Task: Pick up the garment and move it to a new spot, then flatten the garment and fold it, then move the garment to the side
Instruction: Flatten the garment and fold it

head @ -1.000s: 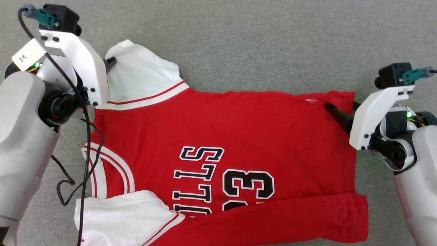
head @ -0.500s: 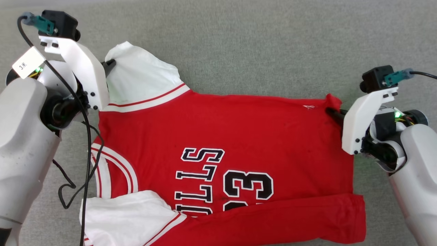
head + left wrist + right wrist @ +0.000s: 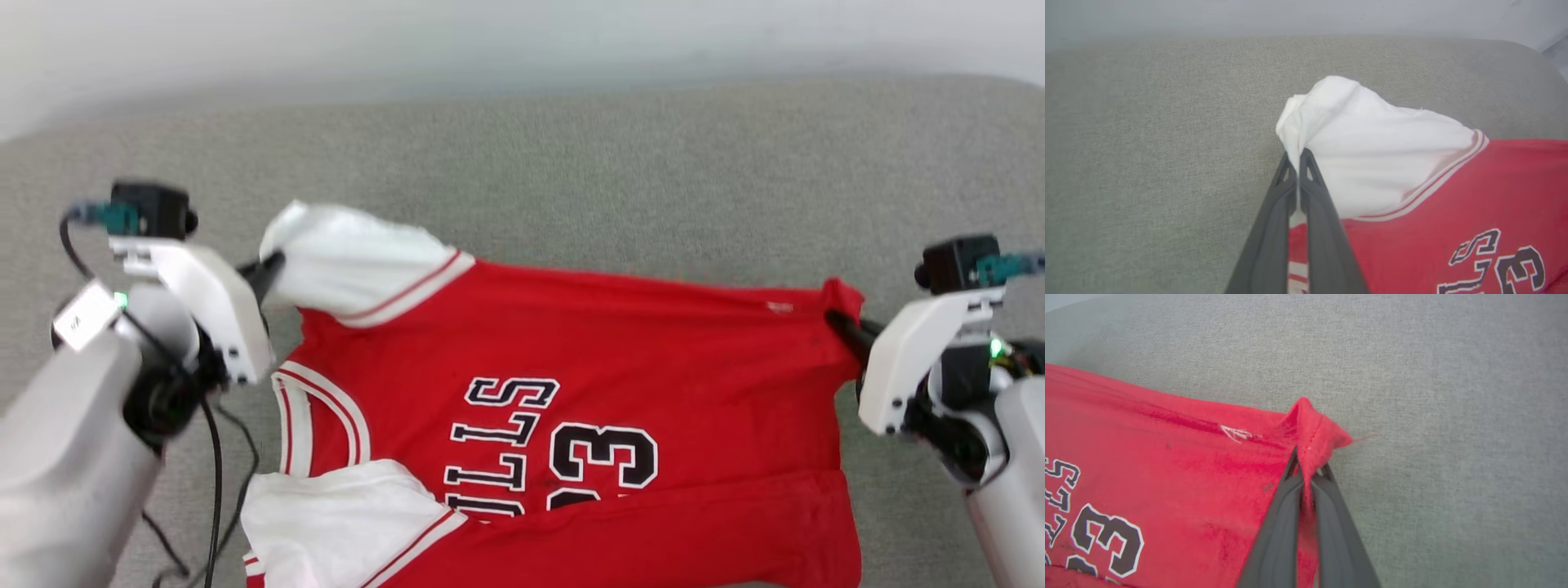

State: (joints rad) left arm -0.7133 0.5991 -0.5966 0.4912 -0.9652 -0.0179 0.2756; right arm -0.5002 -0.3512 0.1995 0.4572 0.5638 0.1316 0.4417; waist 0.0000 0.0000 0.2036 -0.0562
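Shirt (image 3: 620, 359): we see it spread front up on the grey surface (image 3: 571, 163), with the neck on our left and the hem on our right.
Left gripper (image 3: 273, 265): it is at the shirt's far-left end. In our left wrist view the gripper (image 3: 1298, 157) has its two fingers pressed together on the far sleeve (image 3: 1372, 147), with white cloth pinched between the tips.
Far sleeve (image 3: 351, 257): it is bunched into a peak at the pinch and slopes down towards the shirt's red body (image 3: 1453, 228).
Right gripper (image 3: 833, 318): it is at the shirt's far-right end. In our right wrist view the gripper (image 3: 1308, 459) has its fingers closed on the hem corner (image 3: 1314, 428), with red cloth running down between them.
Hem corner (image 3: 841, 296): it is drawn up into a small point above the fingertips.
Far edge: it runs taut from the sleeve to the hem corner. We cannot tell how much of it is clear of the surface.
Lettering (image 3: 555, 445): black with white outlines, on the middle of the shirt and reading sideways to us.
Near edge: a red band (image 3: 653, 539) is folded over along the shirt's near side and covers the bottom of the lettering.
Near sleeve (image 3: 343, 514): white, it lies flat at the shirt's near-left corner, just beside the striped collar (image 3: 314, 416).
Cable (image 3: 214, 490): black, it hangs from our left arm, just left of the collar.
Wall (image 3: 490, 33): pale, it is beyond the surface on the shirt's far side.
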